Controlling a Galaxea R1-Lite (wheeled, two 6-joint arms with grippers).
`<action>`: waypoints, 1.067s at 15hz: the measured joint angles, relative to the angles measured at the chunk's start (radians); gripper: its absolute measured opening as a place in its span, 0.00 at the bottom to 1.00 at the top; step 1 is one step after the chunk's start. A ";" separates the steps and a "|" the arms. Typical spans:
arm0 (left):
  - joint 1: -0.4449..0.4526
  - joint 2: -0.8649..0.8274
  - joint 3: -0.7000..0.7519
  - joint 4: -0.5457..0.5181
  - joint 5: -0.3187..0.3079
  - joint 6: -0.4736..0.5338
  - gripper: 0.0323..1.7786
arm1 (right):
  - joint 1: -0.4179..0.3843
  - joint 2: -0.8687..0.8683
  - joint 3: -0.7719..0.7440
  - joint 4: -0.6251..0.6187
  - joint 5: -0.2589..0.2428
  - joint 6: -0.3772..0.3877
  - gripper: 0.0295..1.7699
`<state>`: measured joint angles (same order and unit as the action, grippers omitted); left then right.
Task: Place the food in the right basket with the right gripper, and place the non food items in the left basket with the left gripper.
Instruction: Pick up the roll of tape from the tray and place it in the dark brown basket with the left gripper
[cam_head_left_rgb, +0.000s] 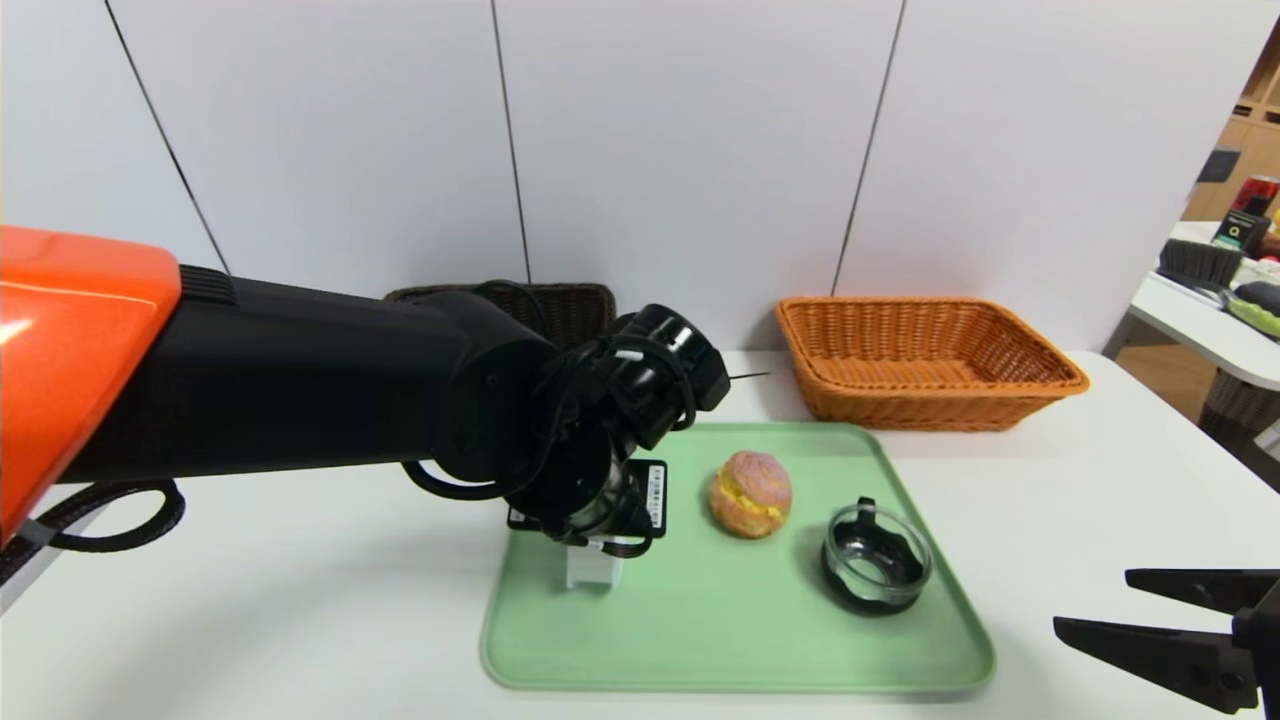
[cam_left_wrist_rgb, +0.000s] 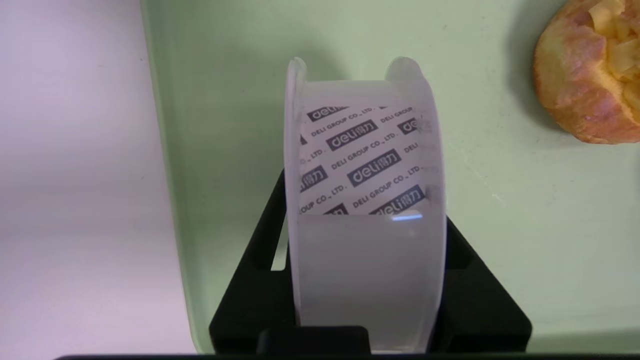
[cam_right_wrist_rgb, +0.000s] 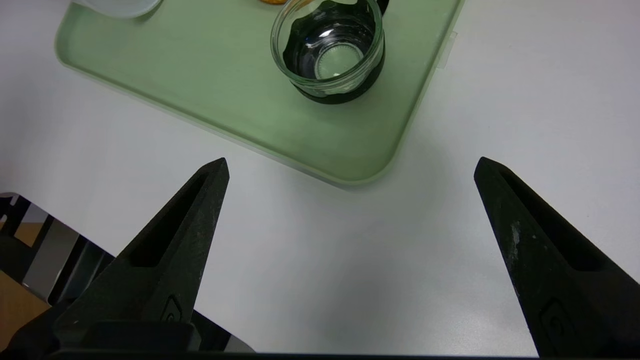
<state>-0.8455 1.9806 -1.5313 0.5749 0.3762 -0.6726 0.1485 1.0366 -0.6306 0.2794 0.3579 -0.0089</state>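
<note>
Head view: the left gripper (cam_head_left_rgb: 590, 545) is lowered onto the white tape roll (cam_head_left_rgb: 592, 566) at the green tray's (cam_head_left_rgb: 740, 640) nine o'clock; the bun (cam_head_left_rgb: 751, 493) is seen at centre, the glass dish (cam_head_left_rgb: 876, 558) at three o'clock. Left wrist view: the roll (cam_left_wrist_rgb: 365, 210) is clamped upright between black fingers (cam_left_wrist_rgb: 260, 295). Right wrist view: the right gripper (cam_right_wrist_rgb: 350, 167) is held over the counter (cam_right_wrist_rgb: 525, 100), fingers (cam_right_wrist_rgb: 170, 250) wide apart.

Left gripper (cam_head_left_rgb: 592, 545) reaches down at the centre, clamped tight; right gripper (cam_head_left_rgb: 1095, 600) waits near right, fingers spread.

Even, bright overhead light leaves only soft shadows beside the bun (cam_head_left_rgb: 751, 493) and glass dish (cam_head_left_rgb: 877, 558) on the green tray (cam_head_left_rgb: 740, 640), a small glare streak on the tape roll (cam_left_wrist_rgb: 367, 210), and mild softness throughout.
</note>
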 joint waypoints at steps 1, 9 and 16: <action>0.000 -0.006 -0.003 -0.001 0.001 0.002 0.32 | 0.000 0.000 0.001 0.000 -0.001 0.000 0.96; 0.076 -0.113 -0.063 -0.011 0.008 0.097 0.32 | 0.000 -0.008 0.010 0.000 -0.004 0.002 0.96; 0.323 -0.106 -0.256 -0.089 -0.067 0.391 0.32 | -0.003 -0.019 0.023 -0.001 -0.007 0.004 0.96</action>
<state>-0.5228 1.8747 -1.7870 0.4864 0.3091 -0.2813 0.1455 1.0174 -0.6081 0.2779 0.3506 -0.0047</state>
